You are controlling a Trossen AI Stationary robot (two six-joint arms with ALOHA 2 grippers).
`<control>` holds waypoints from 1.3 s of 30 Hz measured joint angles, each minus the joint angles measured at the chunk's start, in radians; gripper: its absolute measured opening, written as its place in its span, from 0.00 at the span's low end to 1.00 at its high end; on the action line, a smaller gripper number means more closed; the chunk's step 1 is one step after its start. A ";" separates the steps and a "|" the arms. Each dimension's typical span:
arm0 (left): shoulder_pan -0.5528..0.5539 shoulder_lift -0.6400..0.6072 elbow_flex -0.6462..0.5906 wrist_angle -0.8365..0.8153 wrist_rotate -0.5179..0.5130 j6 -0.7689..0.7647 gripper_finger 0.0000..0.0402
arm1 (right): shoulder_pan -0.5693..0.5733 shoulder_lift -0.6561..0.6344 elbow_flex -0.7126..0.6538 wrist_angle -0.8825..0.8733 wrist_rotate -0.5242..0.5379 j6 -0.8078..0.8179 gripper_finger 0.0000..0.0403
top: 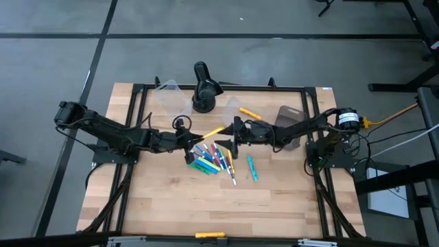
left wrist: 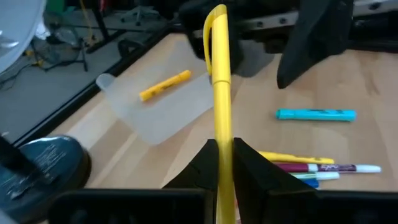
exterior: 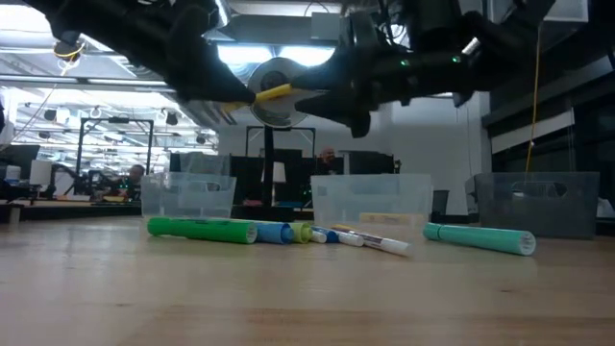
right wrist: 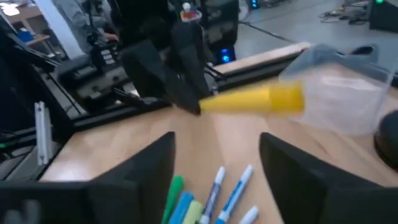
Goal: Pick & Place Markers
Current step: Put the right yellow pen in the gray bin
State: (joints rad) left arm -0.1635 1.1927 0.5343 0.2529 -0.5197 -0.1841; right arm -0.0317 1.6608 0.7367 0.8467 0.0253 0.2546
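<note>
Handing a yellow marker across above the pile

Working down from the big things: the table (top: 171, 199) carries a black lamp (top: 204, 89) at its far edge, which serves as the landmark. A clear tub (top: 171, 96) sits just beside the lamp on the left arm's side; a second tub (top: 291, 123) lies on the right arm's side, with an orange marker (top: 250, 112) between it and the lamp. Nearer than the lamp, toward the front edge, lies the pile of markers (top: 209, 161), and a cyan marker (top: 252, 167) rests a little apart from it.

Both arms meet in front of the lamp, above the pile. The left gripper (left wrist: 225, 163) has its fingers pressed onto a yellow marker (left wrist: 219, 93), pinching it low on the barrel so most of its length sticks out past the fingertips. The right gripper (right wrist: 214, 155) stands spread wide, with the marker's free end lying crosswise just ahead of its open fingers, not yet between them as far as I can judge.

The marker should be light, stiff and smooth-skinned, so it may twist or slip in a light pinch. A hold across the barrel near the middle, clear of the cap end, looks safest to me.
</note>
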 joint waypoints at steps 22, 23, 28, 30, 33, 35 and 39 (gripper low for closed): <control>0.000 0.000 0.000 0.029 0.087 0.042 0.06 | -0.007 0.000 0.044 0.001 -0.010 -0.030 0.55; 0.000 0.000 0.000 0.028 0.088 0.042 0.06 | -0.007 0.000 0.044 0.001 -0.010 -0.030 0.53; 0.000 0.000 0.000 0.028 0.088 0.053 0.06 | -0.007 0.000 0.044 0.001 -0.010 -0.034 0.42; 0.000 0.000 0.000 0.028 0.088 0.053 0.06 | -0.007 0.000 0.044 0.001 -0.011 -0.034 0.37; 0.000 0.000 0.000 0.028 0.088 0.058 0.06 | -0.007 0.000 0.044 0.001 -0.011 -0.032 0.29; 0.000 0.000 0.000 0.027 0.088 0.061 0.06 | -0.007 0.000 0.044 0.000 -0.012 -0.024 0.23; 0.000 0.001 0.000 0.025 0.093 0.067 0.06 | -0.005 0.000 0.045 0.000 -0.023 -0.022 0.15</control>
State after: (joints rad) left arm -0.1631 1.1938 0.5346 0.2779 -0.4263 -0.1171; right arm -0.0368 1.6603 0.7815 0.8471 0.0020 0.2329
